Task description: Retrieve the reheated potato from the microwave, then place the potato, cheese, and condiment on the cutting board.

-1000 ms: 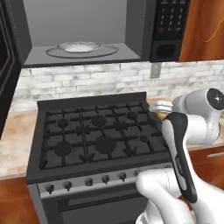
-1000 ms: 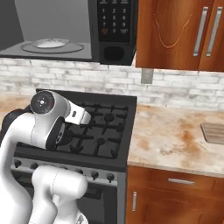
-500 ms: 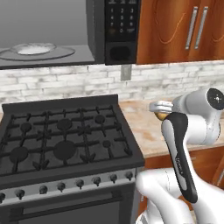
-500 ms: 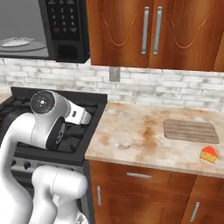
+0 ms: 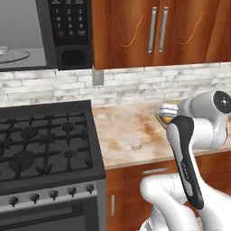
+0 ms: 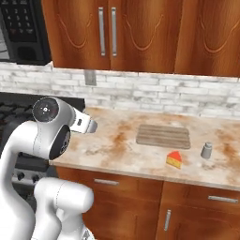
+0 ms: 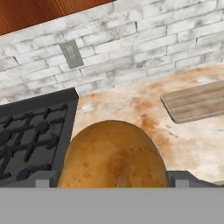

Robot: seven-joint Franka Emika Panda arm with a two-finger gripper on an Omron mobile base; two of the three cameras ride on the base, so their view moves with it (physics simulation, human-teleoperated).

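We had the end effector (image 7: 113, 183) clamped on the potato (image 7: 113, 155); best kept level and lowered squarely onto the cutting board (image 6: 163, 136).

Microwave (image 5: 45, 36) keypad (image 5: 67, 18) digits can be read, no other text

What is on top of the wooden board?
Nothing lies on the cutting board. The cheese and a small grey shaker sit beside it on the counter.
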